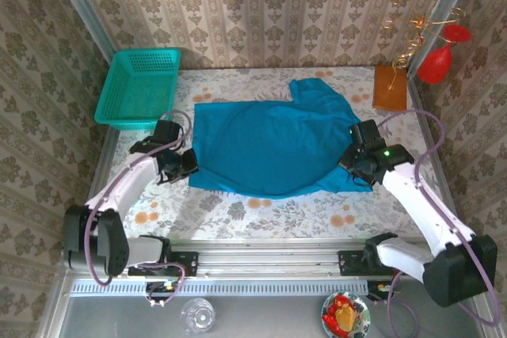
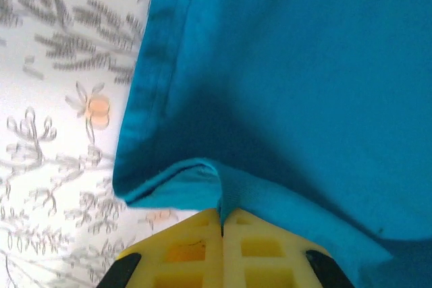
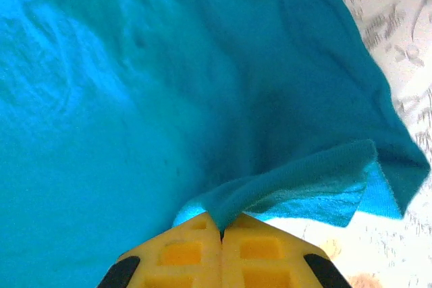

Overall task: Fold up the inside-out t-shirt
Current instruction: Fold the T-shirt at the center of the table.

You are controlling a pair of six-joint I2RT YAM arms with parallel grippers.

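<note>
The inside-out t-shirt point(image 1: 273, 148), plain blue-teal cloth, lies spread across the middle of the table, one sleeve pointing to the far right. My left gripper point(image 1: 188, 165) is shut on its near left corner; in the left wrist view the hem point(image 2: 223, 187) is pinched between the yellow fingers point(image 2: 196, 247). My right gripper point(image 1: 354, 165) is shut on the near right corner, and the right wrist view shows a fold of cloth point(image 3: 283, 190) caught between its yellow fingers point(image 3: 256, 251). Both corners are lifted slightly off the tablecloth.
A teal plastic mesh basket point(image 1: 141, 85) stands at the far left corner. An orange-brown block point(image 1: 390, 88) lies at the far right, with red and gold ornaments point(image 1: 436, 49) beside it. Patterned walls close in the table on three sides.
</note>
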